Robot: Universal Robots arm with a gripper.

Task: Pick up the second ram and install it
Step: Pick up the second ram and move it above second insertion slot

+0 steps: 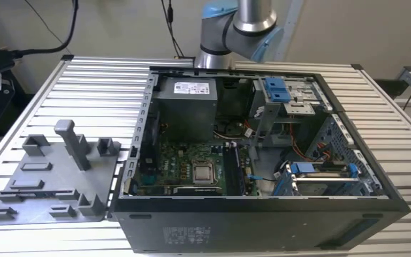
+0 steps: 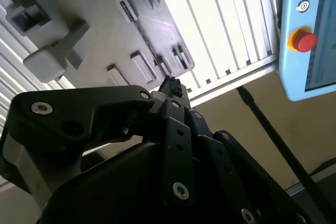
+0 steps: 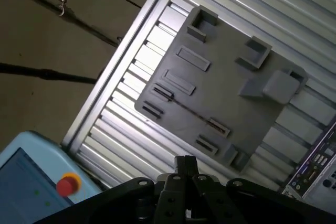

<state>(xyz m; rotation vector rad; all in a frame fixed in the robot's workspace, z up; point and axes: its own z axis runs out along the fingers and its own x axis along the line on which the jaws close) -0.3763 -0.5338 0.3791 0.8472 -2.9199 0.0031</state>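
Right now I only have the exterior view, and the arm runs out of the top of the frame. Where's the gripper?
Observer: In the first wrist view the gripper hangs over the grey tray, apart from it.
Operator: Open or shut?
Observer: Shut. The fingertips sit together with nothing between them.
Operator: Can't make out a stick from here. Is there one in the tray?
Observer: A thin dark strip, likely the second ram, runs across the tray between two slotted holders. The gripper isn't touching it.
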